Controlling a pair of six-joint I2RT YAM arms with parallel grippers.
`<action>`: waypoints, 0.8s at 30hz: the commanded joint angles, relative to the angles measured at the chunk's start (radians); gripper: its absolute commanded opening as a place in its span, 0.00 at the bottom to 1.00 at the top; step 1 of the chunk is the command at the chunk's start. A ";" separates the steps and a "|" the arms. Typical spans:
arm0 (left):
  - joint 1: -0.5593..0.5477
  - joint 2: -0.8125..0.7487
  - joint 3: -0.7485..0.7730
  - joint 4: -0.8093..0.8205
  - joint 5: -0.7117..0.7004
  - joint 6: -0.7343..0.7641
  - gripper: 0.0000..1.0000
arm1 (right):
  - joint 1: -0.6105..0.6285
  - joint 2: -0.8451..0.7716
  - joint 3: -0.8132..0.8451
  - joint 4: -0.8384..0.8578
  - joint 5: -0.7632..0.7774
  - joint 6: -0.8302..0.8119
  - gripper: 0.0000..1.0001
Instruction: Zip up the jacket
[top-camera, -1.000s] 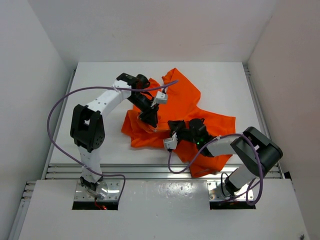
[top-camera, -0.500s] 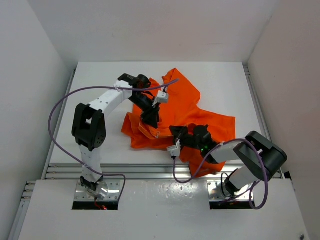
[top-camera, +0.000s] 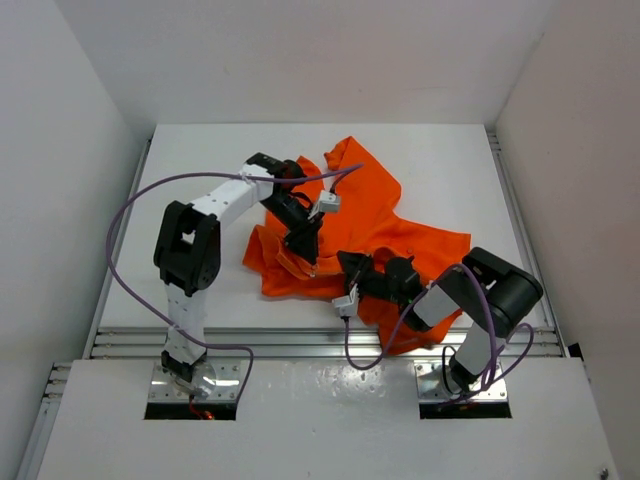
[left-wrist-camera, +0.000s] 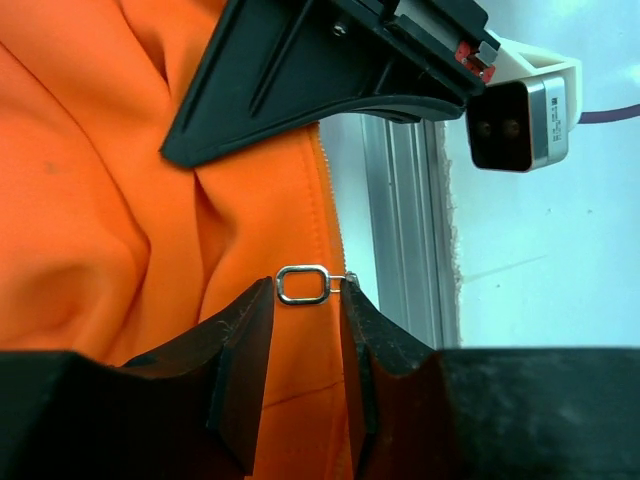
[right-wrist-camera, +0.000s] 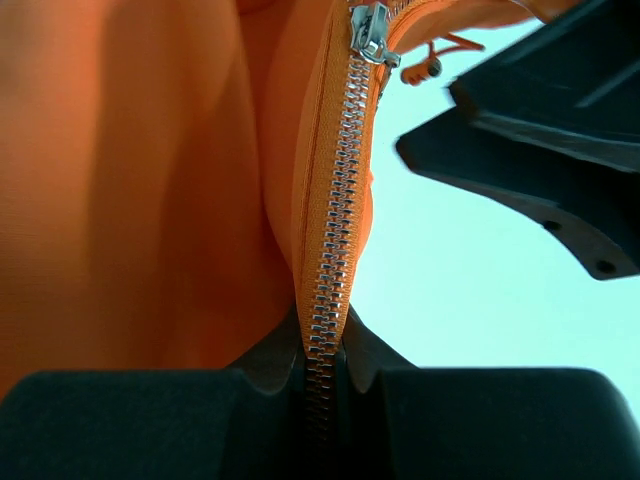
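The orange jacket (top-camera: 372, 205) lies crumpled on the white table, between the arms. My left gripper (top-camera: 304, 246) is over its near left edge. In the left wrist view its fingertips (left-wrist-camera: 262, 300) are open around the small metal ring of the zipper pull (left-wrist-camera: 302, 285), over orange fabric (left-wrist-camera: 90, 200). My right gripper (top-camera: 347, 272) sits just to the right. In the right wrist view it is shut on the closed metal zipper (right-wrist-camera: 336, 230), which runs straight up to the slider (right-wrist-camera: 370, 28).
The aluminium rail at the table's near edge (left-wrist-camera: 400, 230) runs close beside the zipper. The right arm's black gripper (left-wrist-camera: 330, 60) and wrist camera (left-wrist-camera: 515, 110) hang just above my left jaws. Purple cables (top-camera: 125, 215) loop beside the arms. White walls enclose the table (top-camera: 200, 180).
The right gripper has moved a little toward the table's near edge, drawing the zipper taut. The left gripper has shifted only slightly, staying near the zipper.
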 joint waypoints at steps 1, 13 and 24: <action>-0.010 -0.010 -0.009 -0.018 0.055 0.005 0.37 | 0.010 0.004 0.003 0.208 0.001 -0.018 0.00; 0.008 0.012 -0.043 -0.018 0.073 -0.004 0.42 | 0.012 -0.011 0.001 0.208 0.004 -0.015 0.00; 0.053 0.039 -0.013 0.044 0.073 -0.068 0.50 | 0.019 -0.021 -0.006 0.208 -0.007 -0.021 0.00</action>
